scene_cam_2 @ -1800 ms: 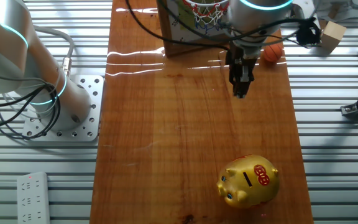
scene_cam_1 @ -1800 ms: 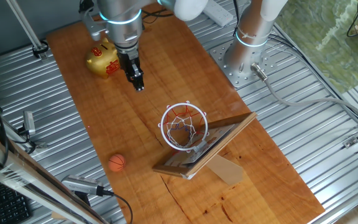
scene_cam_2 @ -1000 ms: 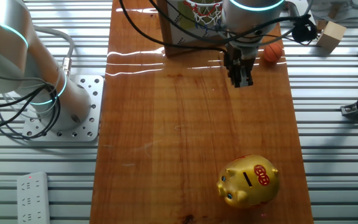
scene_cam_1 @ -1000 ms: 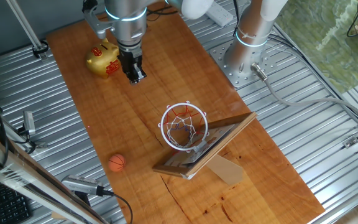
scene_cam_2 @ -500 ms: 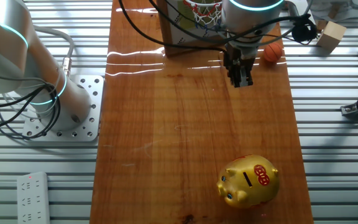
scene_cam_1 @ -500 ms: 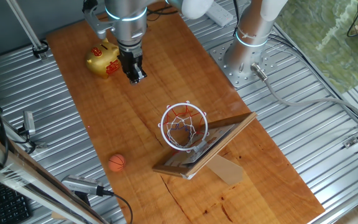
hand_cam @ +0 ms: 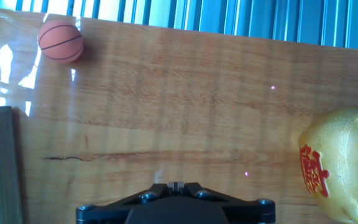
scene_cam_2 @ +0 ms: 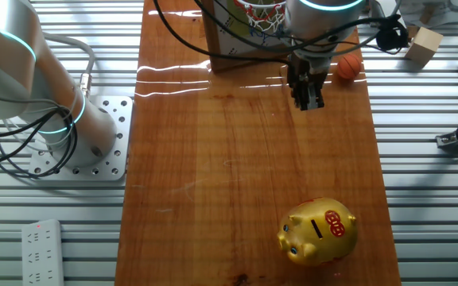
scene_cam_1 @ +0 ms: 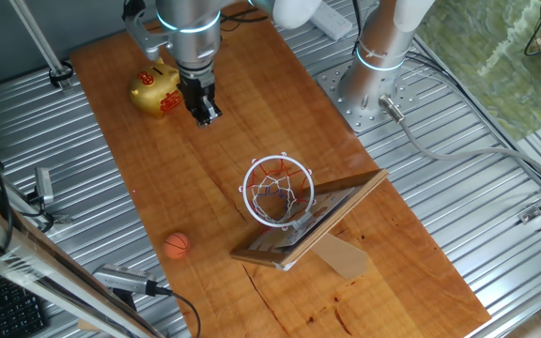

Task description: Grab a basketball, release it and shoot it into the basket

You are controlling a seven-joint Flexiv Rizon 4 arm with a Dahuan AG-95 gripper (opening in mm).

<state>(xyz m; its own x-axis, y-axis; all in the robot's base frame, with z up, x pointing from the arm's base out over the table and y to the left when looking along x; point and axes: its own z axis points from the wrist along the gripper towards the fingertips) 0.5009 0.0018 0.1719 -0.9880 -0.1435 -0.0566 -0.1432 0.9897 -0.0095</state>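
1. The ball lies on the bench near its left long edge, well apart from the gripper.
2. The piggy bank sits near the far corner, just beside the gripper.
3. The gripper hangs over bare wood, fingers together, holding nothing.
4. The hoop stands mid-bench, towards the right edge.

basketball top left on wood surface, gold piggy bank right edge, jaws closed together at bottom

Opposite overheads; hand view perhaps nearer table
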